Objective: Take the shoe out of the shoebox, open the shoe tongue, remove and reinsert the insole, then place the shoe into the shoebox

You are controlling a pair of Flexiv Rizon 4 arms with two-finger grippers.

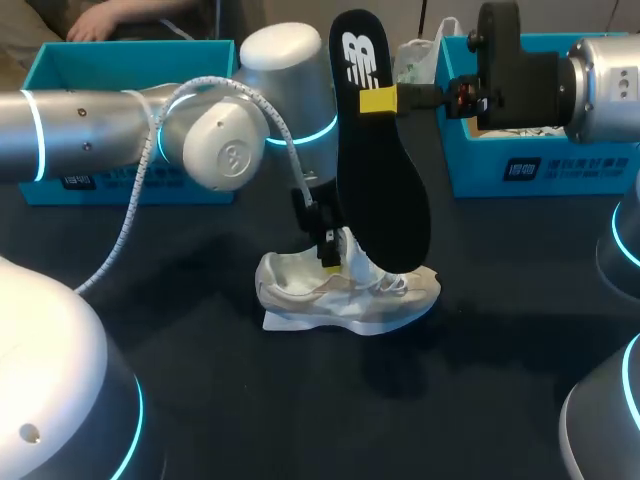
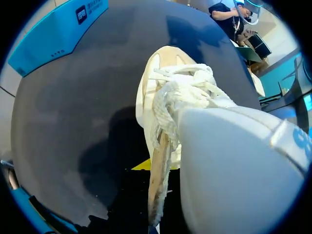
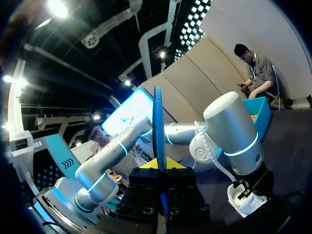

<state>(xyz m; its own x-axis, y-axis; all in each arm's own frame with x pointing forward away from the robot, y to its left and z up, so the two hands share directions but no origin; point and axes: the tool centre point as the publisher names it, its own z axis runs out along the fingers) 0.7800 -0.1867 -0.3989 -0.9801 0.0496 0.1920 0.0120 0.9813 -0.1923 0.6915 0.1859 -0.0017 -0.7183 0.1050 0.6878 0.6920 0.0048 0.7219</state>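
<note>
**Item 1: insole**. Black, thin, hanging on end over the counter, heel up. The right gripper has its fingers clamped flat on both faces near the heel. The toe end hangs well above the shoe, clear of it.
Handling: judged light, floppy foam that is likely to buckle if driven hard. Best fed toe first, with the grip kept near the heel.
Markings: white logo at the heel, not transcribed.

**Item 2: shoe**. Pale, lying on the counter at 6 o'clock of the insole, laces loose.
Handling: soft upper over a firmer sole, so the collar or tongue suits a pinch.
The left gripper sits at the collar; it most likely grips the shoe.

**Item 3: shoebox**. Blue, at 10 o'clock of the shoe. A second blue box is at 2 o'clock. Both carry small labels, too small to read.
</note>
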